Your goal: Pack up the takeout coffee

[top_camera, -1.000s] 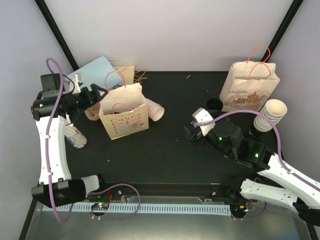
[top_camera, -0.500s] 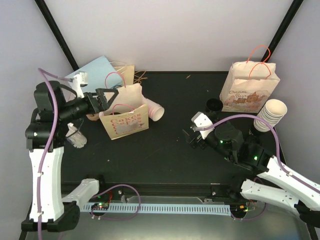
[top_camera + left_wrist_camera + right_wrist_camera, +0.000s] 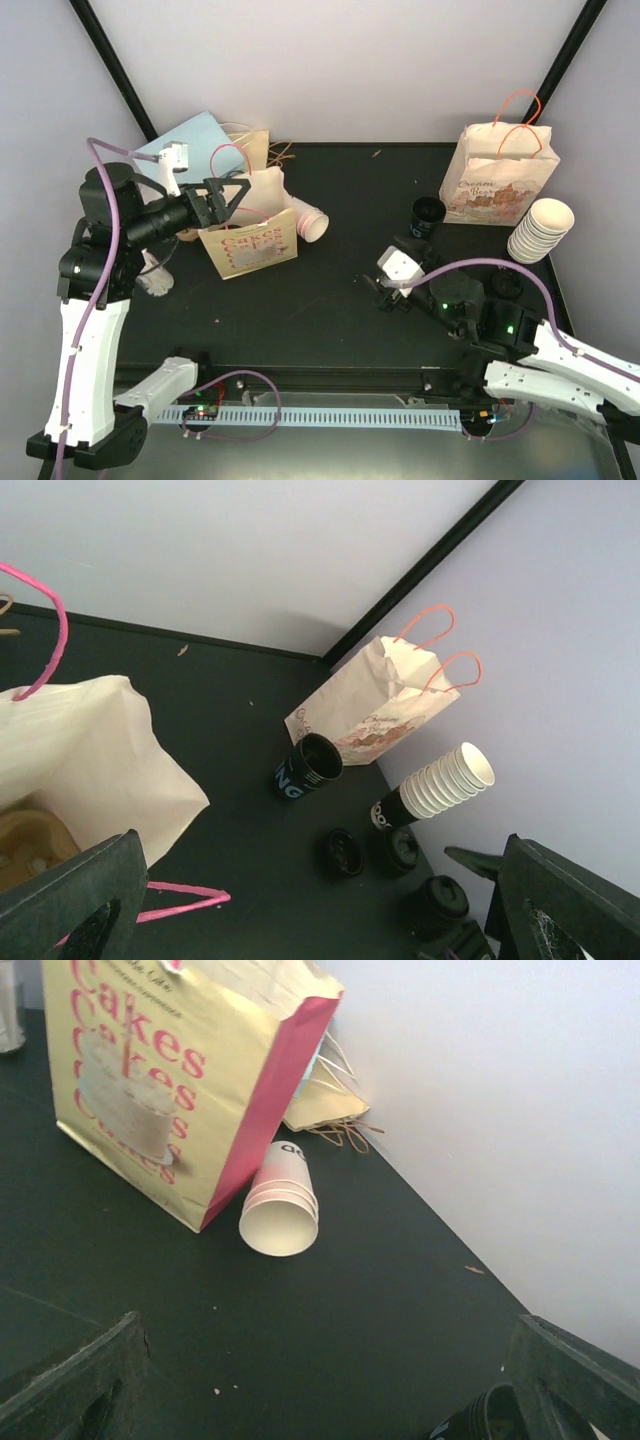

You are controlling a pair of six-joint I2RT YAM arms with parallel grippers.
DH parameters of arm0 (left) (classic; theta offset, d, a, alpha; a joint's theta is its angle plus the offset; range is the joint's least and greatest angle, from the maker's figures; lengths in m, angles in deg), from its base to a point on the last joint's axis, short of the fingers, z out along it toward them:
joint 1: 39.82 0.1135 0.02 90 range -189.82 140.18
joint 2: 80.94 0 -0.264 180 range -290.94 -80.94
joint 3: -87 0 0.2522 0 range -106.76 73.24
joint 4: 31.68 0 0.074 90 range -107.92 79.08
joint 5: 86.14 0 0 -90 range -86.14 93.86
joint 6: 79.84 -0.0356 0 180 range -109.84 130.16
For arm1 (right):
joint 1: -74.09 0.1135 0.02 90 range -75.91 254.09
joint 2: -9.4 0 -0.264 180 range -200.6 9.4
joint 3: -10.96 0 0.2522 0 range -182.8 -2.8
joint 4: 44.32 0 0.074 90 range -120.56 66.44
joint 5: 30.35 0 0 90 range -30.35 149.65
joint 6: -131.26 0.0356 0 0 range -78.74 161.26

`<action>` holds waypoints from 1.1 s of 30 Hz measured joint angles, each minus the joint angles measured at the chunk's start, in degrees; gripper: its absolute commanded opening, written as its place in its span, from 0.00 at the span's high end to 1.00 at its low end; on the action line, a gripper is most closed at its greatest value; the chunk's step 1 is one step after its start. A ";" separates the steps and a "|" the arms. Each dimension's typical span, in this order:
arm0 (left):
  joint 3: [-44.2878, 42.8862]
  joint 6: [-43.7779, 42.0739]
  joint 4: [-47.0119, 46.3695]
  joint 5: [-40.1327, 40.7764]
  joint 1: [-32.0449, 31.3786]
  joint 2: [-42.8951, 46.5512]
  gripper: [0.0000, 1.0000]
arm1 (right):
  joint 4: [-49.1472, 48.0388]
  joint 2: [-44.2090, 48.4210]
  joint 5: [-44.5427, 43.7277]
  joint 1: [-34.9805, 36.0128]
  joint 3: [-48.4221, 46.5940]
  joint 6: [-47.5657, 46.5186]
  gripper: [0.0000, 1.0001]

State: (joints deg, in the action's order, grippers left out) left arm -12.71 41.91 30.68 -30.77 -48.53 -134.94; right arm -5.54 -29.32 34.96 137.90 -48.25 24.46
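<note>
Hovering over the Cakes bag [image 3: 250,245], your left gripper [image 3: 228,192] is holding its empty fingers [image 3: 70,900] apart. Your right gripper [image 3: 386,292] is gaping likewise.

Bare table [image 3: 340,185] separates the Cakes bag [image 3: 250,245] from the black cup [image 3: 428,212].

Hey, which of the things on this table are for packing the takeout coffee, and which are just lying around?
Likely for the job: black coffee cup, black lids, Cakes bag.
Likely just lying about: white cup stack, tipped pink cups, flat brown bag.
</note>
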 measured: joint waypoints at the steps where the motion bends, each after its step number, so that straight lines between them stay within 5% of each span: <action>1: -0.02 -0.02 0.02 0.24 0.00 -0.17 0.01 | -0.44 0.26 -1.16 1.40 0.66 -0.74 0.00; 17: -7.30 -3.76 3.72 5.35 0.00 -2.71 0.01 | -3.15 4.74 -5.73 4.63 8.28 -3.19 0.00; 27: -9.66 -10.29 13.22 12.79 0.00 -0.70 0.01 | -0.13 -4.33 -5.35 3.76 2.60 3.41 0.00; 33: -7.93 -12.37 17.97 20.76 0.00 3.32 0.01 | 3.26 -9.20 -0.26 -2.54 -2.62 7.43 0.00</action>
State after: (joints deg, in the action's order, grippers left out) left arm -20.65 29.54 48.64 -10.01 -48.53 -131.62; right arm -2.29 -38.52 34.70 135.37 -50.87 31.89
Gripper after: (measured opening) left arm 0.990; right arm 1.000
